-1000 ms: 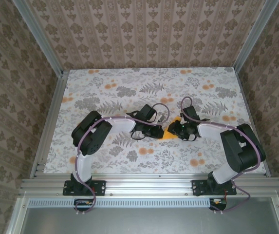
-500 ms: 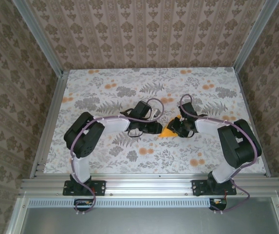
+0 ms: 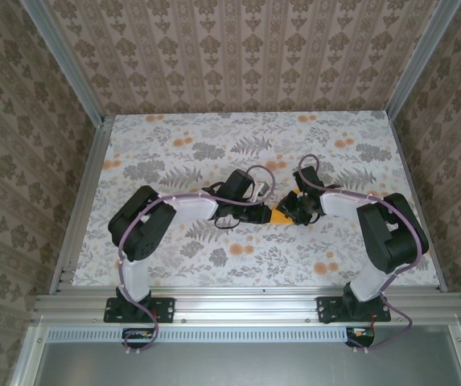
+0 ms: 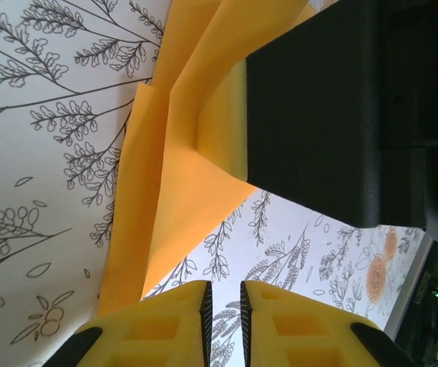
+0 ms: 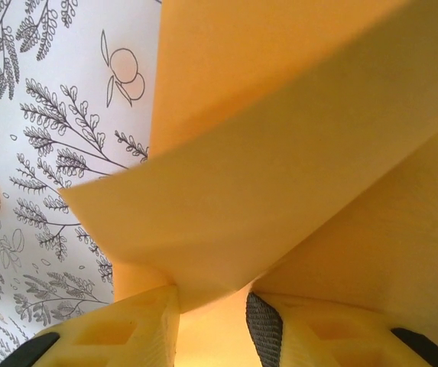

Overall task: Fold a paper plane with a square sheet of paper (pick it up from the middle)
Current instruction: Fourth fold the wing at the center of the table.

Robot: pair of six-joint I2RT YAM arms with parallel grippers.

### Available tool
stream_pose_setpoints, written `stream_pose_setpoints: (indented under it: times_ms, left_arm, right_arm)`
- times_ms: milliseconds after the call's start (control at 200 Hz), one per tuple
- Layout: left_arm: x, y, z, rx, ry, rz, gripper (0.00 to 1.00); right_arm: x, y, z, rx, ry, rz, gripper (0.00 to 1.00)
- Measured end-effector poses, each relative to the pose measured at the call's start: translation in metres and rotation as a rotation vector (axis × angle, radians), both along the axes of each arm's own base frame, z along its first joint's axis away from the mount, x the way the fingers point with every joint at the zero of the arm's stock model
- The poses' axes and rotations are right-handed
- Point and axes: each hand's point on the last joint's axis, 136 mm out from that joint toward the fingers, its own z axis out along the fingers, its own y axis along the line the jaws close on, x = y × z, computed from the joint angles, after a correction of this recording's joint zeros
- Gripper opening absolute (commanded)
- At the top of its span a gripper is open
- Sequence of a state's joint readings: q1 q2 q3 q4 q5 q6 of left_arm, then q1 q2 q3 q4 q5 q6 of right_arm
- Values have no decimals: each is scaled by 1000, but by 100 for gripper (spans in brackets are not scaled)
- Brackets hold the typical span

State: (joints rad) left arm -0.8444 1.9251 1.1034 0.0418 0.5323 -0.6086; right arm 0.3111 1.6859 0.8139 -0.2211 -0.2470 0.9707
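The square sheet of paper (image 3: 281,215), bright orange and folded into layered flaps, lies mid-table between my two grippers. My left gripper (image 3: 264,212) sits just left of it. In the left wrist view the left gripper (image 4: 225,294) has a narrow gap with only tablecloth behind it, and the paper (image 4: 180,176) lies beyond and left of the tips. My right gripper (image 3: 293,209) is over the paper's right side. Close up, the right gripper (image 5: 211,302) stands apart over the orange paper (image 5: 280,153), and a raised flap reaches its tips. No finished paper plane shape can be made out.
The table (image 3: 174,153) carries a floral cloth with printed orange flowers (image 3: 323,267). Metal frame rails (image 3: 81,201) and patterned walls bound it on three sides. The right gripper's black body (image 4: 318,107) looms close over the paper in the left wrist view.
The left gripper has risen slightly. The right gripper has turned slightly, and less of the paper shows between them.
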Motion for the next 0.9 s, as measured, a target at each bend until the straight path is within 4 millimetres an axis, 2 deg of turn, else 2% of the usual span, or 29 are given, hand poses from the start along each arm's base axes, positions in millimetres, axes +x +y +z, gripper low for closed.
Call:
stream_pose_setpoints:
  times_ms: [240,735,900]
  left_arm:
    - [1,5,-16,65,-8,8,19]
    - [9,7,-16,82,-31,36,17]
    - [12,8,-19,85,-27,43,14]
  right_arm:
    - [0,-1,0,0,9,-10,36]
    - [0,-1,0,-2,16,-10,36]
    - [0,0,0,-3,17,-10,37]
